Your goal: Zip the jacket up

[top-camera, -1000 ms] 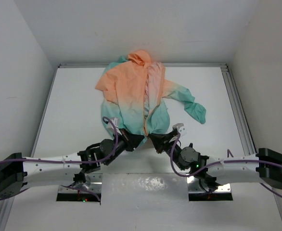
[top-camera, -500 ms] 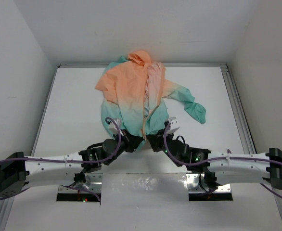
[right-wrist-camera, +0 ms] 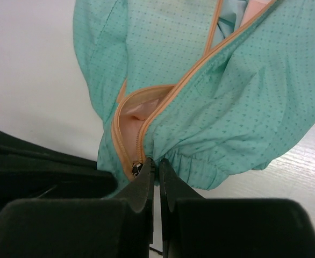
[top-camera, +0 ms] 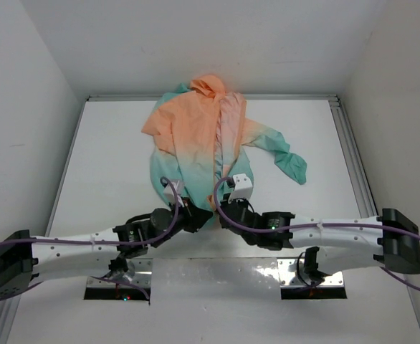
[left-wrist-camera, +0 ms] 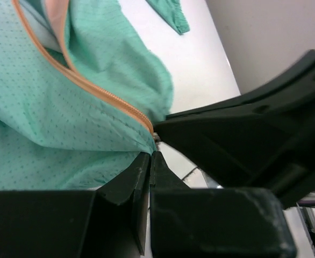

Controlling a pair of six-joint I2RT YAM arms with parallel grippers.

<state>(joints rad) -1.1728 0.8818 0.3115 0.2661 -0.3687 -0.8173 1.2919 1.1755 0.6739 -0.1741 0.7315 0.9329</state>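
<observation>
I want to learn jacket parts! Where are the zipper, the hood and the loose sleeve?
zipper (left-wrist-camera: 120, 106), left wrist view, on the orange teeth.
hood (top-camera: 208, 85), top view, on its peach crumpled fabric.
sleeve (top-camera: 294, 169), top view, on its teal cuff end.

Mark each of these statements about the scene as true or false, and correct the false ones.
1. The jacket lies on the table with its hood toward the far edge. True.
2. The left tool and the right tool stand wide open. False: both are shut on the teal hem.
3. The zipper is closed up to the collar. False: the front gapes and the pale lining shows.
4. A teal cuff lies to the right of the jacket's body. True.
5. The two tools are at opposite sleeves. False: they meet at the zipper's lower end.
</observation>
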